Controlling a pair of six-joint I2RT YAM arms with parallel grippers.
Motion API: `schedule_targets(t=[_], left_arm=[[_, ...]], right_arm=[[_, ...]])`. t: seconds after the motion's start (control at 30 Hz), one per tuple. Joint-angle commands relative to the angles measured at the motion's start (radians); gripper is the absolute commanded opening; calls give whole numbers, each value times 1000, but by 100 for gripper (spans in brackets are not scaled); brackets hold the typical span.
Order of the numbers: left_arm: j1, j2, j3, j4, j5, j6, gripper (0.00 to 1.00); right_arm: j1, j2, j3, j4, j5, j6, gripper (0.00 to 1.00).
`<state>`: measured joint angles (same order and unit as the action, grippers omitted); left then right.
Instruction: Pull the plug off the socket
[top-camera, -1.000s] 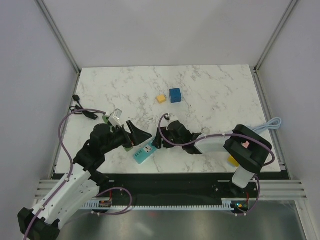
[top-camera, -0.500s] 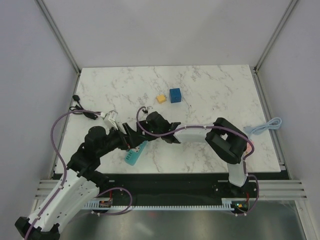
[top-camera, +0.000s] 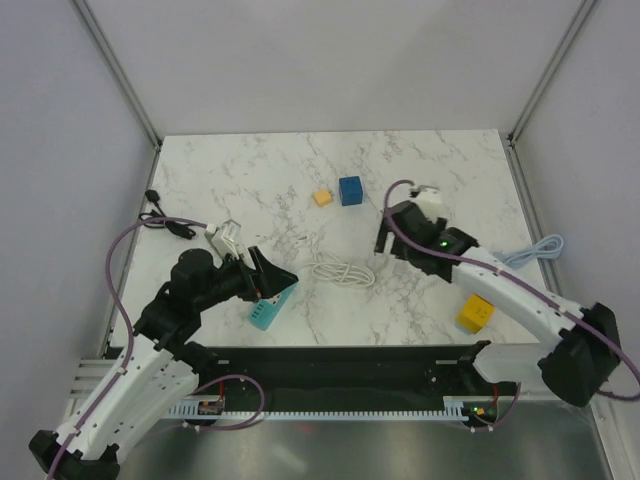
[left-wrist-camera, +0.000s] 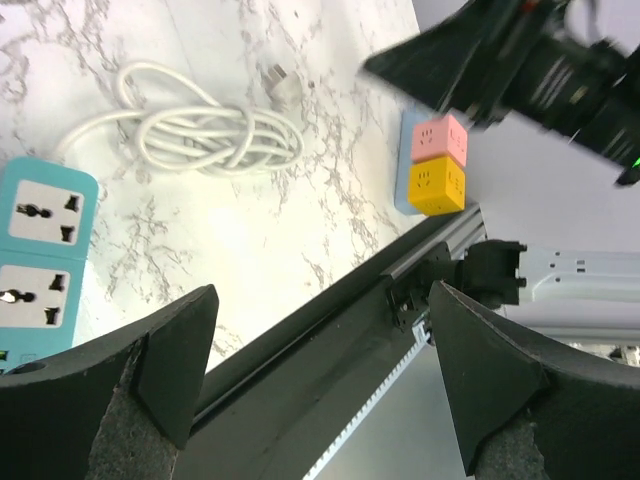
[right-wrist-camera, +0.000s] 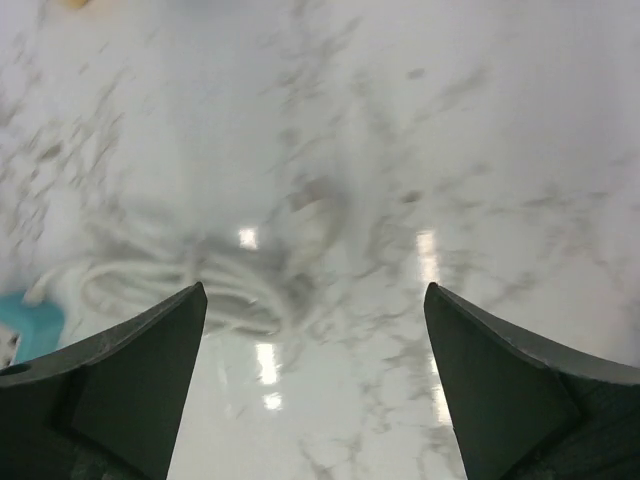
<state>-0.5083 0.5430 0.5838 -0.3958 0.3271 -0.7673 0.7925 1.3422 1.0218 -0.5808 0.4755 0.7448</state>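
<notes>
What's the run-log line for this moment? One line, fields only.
plug: out of power strip | cable: coiled beside it | left fingers: open, empty | right fingers: open, empty

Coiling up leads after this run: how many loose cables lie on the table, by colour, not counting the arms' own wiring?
white cable: 1
light blue cable: 1
black cable: 1
Total: 3

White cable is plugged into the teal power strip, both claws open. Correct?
Not plugged in. The left wrist view shows the plug lying on the marble, clear of the teal power strip, whose visible sockets are empty. Left claw and right claw are both open.
</notes>
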Motion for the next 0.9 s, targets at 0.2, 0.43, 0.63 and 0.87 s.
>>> schedule_targets(t=[0.2, 0.43, 0.63, 0.87], left_arm=[[-2, 9, 13, 18, 122, 28, 93], [-2, -9, -12, 18, 151, 33, 93], [-4, 1, -16, 37, 162, 33, 93], [-2, 35, -12, 55, 179, 36, 93]], right_arm=[[-588, -316, -68, -347, 137, -68, 98], [-851, -282, -111, -335, 29, -157, 98], [-881, -209, -152, -306, -78, -142, 98], [-883, -202, -218, -266, -133, -87, 98]])
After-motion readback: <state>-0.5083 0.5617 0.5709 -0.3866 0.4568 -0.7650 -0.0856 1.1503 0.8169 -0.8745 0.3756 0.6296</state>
